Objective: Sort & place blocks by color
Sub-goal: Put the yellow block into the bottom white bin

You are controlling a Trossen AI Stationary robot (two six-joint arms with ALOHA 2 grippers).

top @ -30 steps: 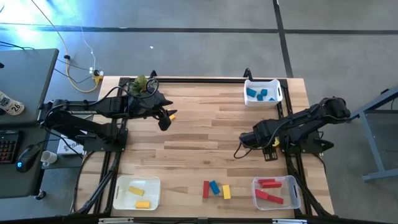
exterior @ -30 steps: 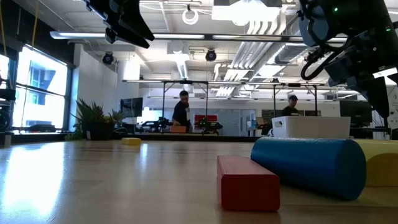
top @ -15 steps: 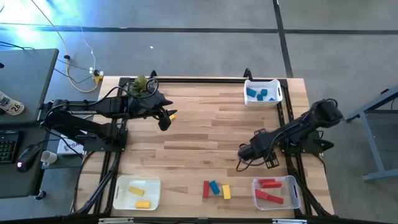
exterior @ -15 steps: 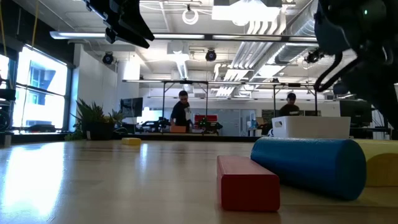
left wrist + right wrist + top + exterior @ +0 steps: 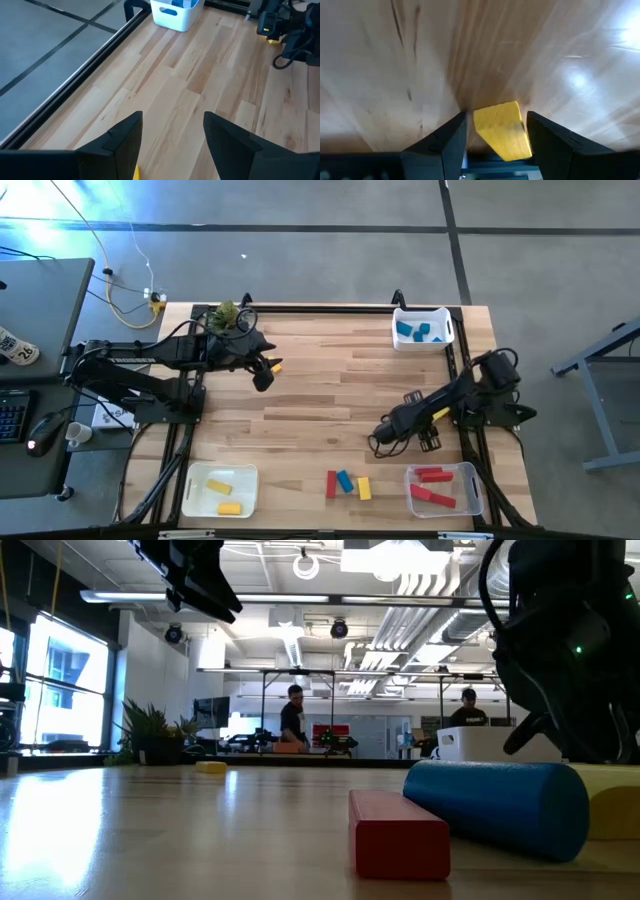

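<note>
the right tool hangs low over the wooden surface, its fingers spread with a yellow block sitting between them; whether they actually press on it i cannot tell. just ahead of that tool, toward the near edge, a red block, a blue block and another yellow block lie close together on the bare wood. beside them, under the right arm, a clear bin holds red pieces, and behind the arm a white bin holds blue ones. the left tool waits at the far left side, fingers spread and holding nothing, with a small yellow piece lying right by its tip. well in front of it, a white tray carries two yellow blocks.
</note>
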